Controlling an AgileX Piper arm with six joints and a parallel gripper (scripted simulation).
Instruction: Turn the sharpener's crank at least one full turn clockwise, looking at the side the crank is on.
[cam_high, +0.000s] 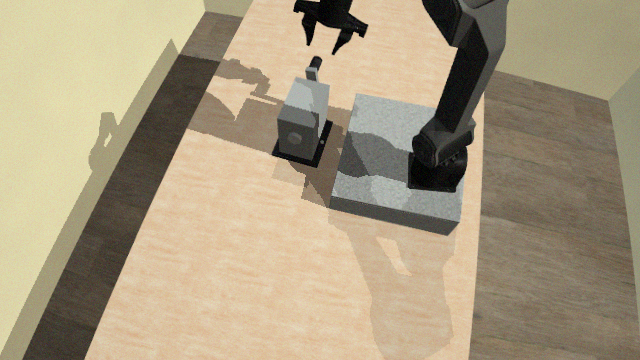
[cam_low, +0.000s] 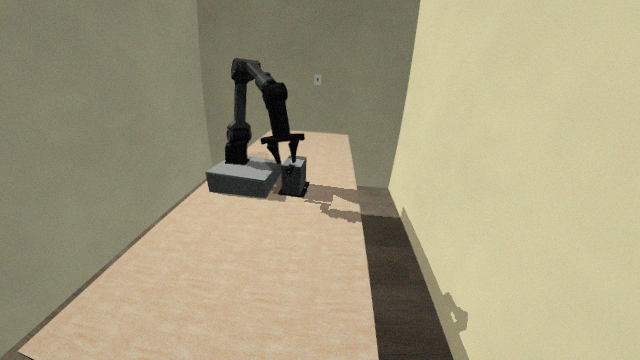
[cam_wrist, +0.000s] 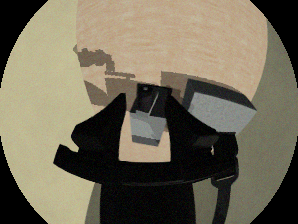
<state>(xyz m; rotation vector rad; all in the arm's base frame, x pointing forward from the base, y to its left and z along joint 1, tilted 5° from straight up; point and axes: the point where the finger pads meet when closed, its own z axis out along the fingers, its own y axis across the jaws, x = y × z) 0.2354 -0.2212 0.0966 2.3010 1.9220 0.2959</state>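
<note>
The grey box sharpener (cam_high: 301, 121) stands on a black base plate on the table, left of the arm's grey pedestal. Its crank (cam_high: 313, 69) sticks up behind the far top edge, a grey arm with a dark knob on the end. My gripper (cam_high: 327, 44) hangs open just above the crank, fingers apart and clear of it. In the wrist view the crank (cam_wrist: 147, 115) lies between my two open fingers, with the arm's pedestal (cam_wrist: 220, 106) to the right. In the exterior view my gripper (cam_low: 284, 151) hovers over the sharpener (cam_low: 295, 176).
The arm's base (cam_high: 439, 160) sits on a grey pedestal block (cam_high: 397, 160) right of the sharpener. The light wooden table (cam_high: 280, 260) runs long towards the camera, with dark floor on both sides and a yellow wall on the left.
</note>
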